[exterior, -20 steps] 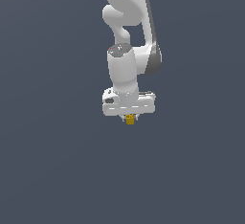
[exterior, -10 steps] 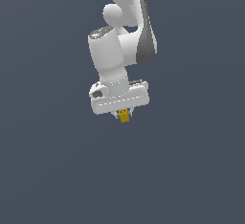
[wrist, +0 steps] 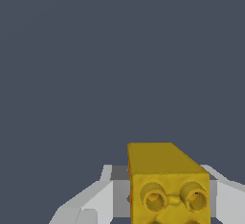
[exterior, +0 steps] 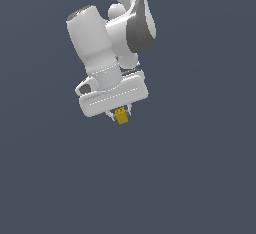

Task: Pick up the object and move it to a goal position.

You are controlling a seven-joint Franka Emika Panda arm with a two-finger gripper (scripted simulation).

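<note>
The object (exterior: pixel 121 116) is a tiny mustard-yellow block held between the short fingers under my white gripper (exterior: pixel 120 114), which is shut on it. It hangs in mid-air below the tilted white hand in the exterior view. In the wrist view the object (wrist: pixel 165 182) fills the space between the two pale fingers (wrist: pixel 91 201), showing a flat top face and two round studs on its near end. No goal marker shows in either view.
A plain dark grey-blue ground fills both views. The white arm (exterior: pixel 112 33) rises from the hand toward the exterior view's top edge.
The arm has swung toward the camera and tilted, so the hand looks larger and sits a little higher. The yellow block stays gripped throughout.
</note>
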